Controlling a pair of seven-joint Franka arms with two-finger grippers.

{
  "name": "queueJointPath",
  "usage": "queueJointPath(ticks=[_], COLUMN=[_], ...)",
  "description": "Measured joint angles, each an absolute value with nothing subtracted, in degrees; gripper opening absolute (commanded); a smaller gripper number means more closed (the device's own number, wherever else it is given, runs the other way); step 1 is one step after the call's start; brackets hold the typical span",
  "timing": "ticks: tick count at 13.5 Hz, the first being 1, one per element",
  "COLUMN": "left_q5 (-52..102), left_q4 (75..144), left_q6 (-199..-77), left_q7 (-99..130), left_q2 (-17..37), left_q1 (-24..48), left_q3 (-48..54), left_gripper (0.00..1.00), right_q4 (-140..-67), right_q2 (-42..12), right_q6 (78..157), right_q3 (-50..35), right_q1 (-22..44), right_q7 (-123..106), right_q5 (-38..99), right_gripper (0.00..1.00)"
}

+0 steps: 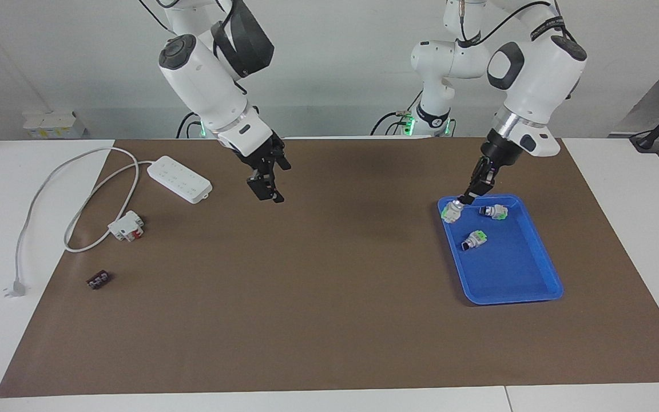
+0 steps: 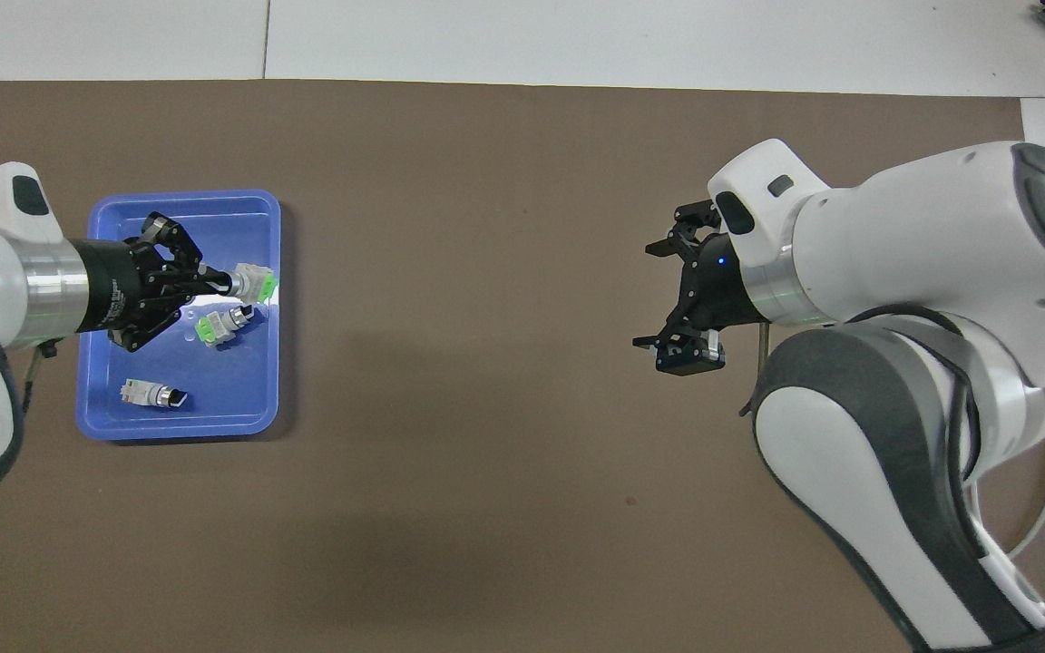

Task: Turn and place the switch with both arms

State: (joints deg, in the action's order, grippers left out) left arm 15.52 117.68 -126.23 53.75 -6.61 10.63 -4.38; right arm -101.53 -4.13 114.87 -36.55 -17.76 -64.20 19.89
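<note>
My left gripper is shut on the black knob end of a switch. The switch's green end points away from the fingers. It hangs high over the blue tray, at the edge that faces the table's middle. Two more switches lie in the tray, also seen from overhead. My right gripper is open and holds nothing, raised over the brown mat toward the right arm's end.
A white power strip with its cable and plug lies at the right arm's end. A white-and-red block and a small dark terminal block sit farther from the robots than the strip.
</note>
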Motion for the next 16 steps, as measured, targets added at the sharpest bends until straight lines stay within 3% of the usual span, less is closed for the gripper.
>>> queueJointPath(ticks=[7, 16], left_q5=[4.1, -0.3], left_q4=[122.5, 126.0], left_q6=[-126.2, -127.5], left_q7=[26.6, 14.6], left_q2=[-6.4, -3.4], left_q1=[4.8, 3.4], left_q3=[-4.3, -4.2], left_gripper=[0.00, 0.00], right_q4=[-98.2, -94.9], right_q2=[-2.2, -1.7], right_q6=[114.5, 114.5], right_q3=[-33.9, -15.1], right_q1=[-17.6, -6.1], right_q7=[-42.0, -8.7], right_q5=[12.7, 4.4], right_gripper=[1.00, 1.00])
